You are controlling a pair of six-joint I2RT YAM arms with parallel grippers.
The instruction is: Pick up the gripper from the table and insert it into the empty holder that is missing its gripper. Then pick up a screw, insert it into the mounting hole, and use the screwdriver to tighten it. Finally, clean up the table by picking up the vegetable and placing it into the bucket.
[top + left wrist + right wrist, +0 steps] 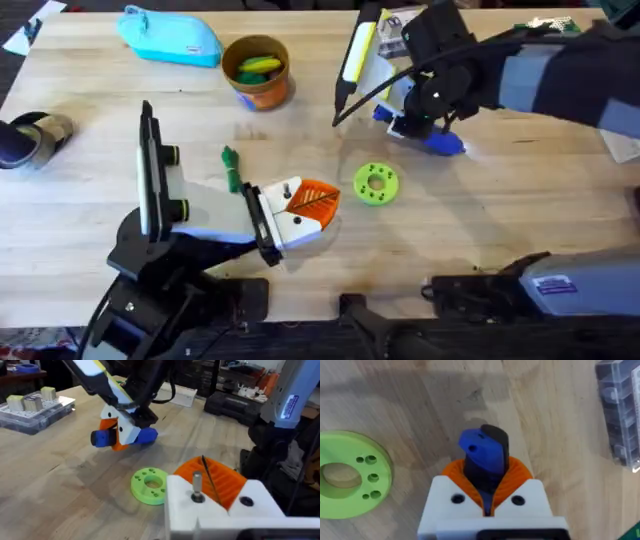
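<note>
The white holder (292, 226) is held above the table at front centre, at the end of my left arm (148, 175). The orange ribbed gripper (313, 201) sits in the holder (220, 510), its ribs (220, 477) pointing right. A small grey screw (196, 485) stands upright in the block's top; another hole beside it is open. Farther back right, my right gripper (425, 125) is shut on the blue screwdriver (447, 144), held low over the wood (145, 435) (482, 452). The dark-green vegetable (231, 168) lies left of the holder. The orange bucket (268, 95) stands at back centre with yellow and green items inside.
A lime-green disc (376, 184) with holes lies between the holder and the screwdriver. A turquoise pouch (170, 38) sits at back left. A clear parts box (32, 407) is near the back right edge. A grey-black object (30, 135) rests at the far left.
</note>
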